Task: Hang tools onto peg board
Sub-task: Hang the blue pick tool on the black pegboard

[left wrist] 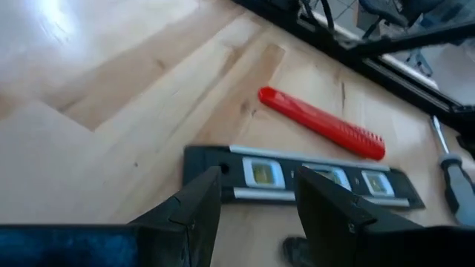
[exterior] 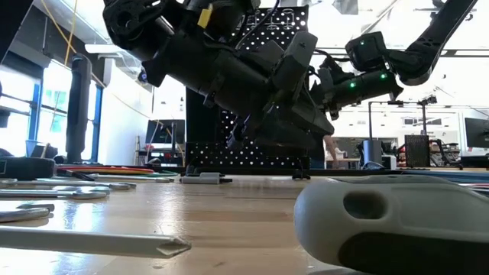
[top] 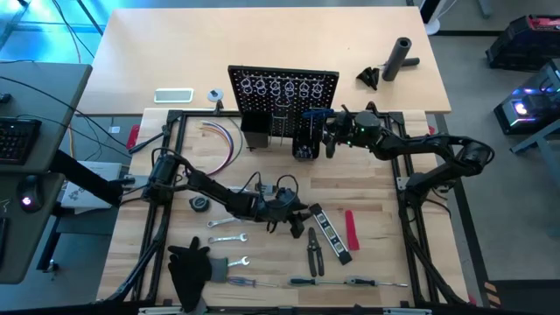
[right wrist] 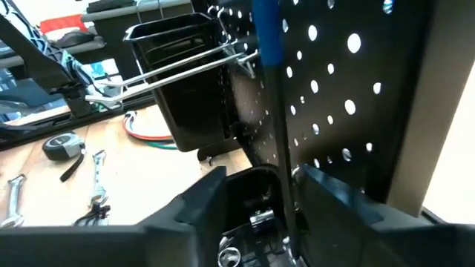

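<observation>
High view: right gripper (top: 331, 131) at center-top of frame, right against the peg board (top: 284, 87), by a blue-handled tool (top: 315, 113) standing in a small black bin (top: 304, 140). Left gripper (top: 296, 216) mid-frame over the table (top: 376, 262), w/ the black-yellow level (top: 331, 234) just lower right of it and a red-handled tool (top: 351, 229) beside that. Wrenches (top: 226, 238) lower left, not hung yet.

Low view: both arms upper frame in front of the board; jaw state not readable here.

Left wrist view: fingers (left wrist: 194, 209) spread, nothing between them, level (left wrist: 297, 178) just ahead. Judgement: come down square across the level's narrow width, near mid-length so it won't tip, before closing.

Right wrist view: fingers (right wrist: 200, 200) apart, blue shaft (right wrist: 269, 44) standing between them untouched, so released. Judgement: back straight out, don't brush the shaft.

Board: black, upright, perforated, silver rings near top, wire hooks (right wrist: 178, 70) sticking out
</observation>
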Controlling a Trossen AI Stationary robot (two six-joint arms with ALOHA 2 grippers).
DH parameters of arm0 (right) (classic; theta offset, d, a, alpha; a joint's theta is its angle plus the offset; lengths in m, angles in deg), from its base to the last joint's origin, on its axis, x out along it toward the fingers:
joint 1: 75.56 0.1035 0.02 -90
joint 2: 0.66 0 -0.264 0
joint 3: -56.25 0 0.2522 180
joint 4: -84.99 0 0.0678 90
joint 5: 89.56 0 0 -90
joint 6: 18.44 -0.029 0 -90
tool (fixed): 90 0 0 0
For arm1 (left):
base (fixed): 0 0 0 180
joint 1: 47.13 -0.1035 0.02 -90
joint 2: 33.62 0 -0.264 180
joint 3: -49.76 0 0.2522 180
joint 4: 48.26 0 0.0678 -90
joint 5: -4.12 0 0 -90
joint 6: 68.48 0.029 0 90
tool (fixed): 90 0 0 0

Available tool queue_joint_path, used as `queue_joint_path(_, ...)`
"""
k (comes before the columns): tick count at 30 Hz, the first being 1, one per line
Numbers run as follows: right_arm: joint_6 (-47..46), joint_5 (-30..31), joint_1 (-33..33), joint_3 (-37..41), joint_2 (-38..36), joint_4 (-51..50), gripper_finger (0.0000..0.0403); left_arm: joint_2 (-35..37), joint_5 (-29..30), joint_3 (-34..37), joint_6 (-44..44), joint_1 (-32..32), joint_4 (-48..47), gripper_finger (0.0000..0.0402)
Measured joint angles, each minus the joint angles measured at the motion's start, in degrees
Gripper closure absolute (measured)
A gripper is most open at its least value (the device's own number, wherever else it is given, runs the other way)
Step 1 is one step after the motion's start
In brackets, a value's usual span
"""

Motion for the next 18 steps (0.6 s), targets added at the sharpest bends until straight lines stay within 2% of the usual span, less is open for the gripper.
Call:
queue_joint_path(5,-0.9,-2.2,0.1,0.0,0.0,-1.3,0.0201,0.0,0.0,0.0,-1.0,1.8,-2.1,0.0238)
queue_joint_path(18,-0.8,-4.5,0.3,0.0,-1.7,-2.5,0.0196,0.0,0.0,0.0,-4.3,6.0,-4.9,0.0238)
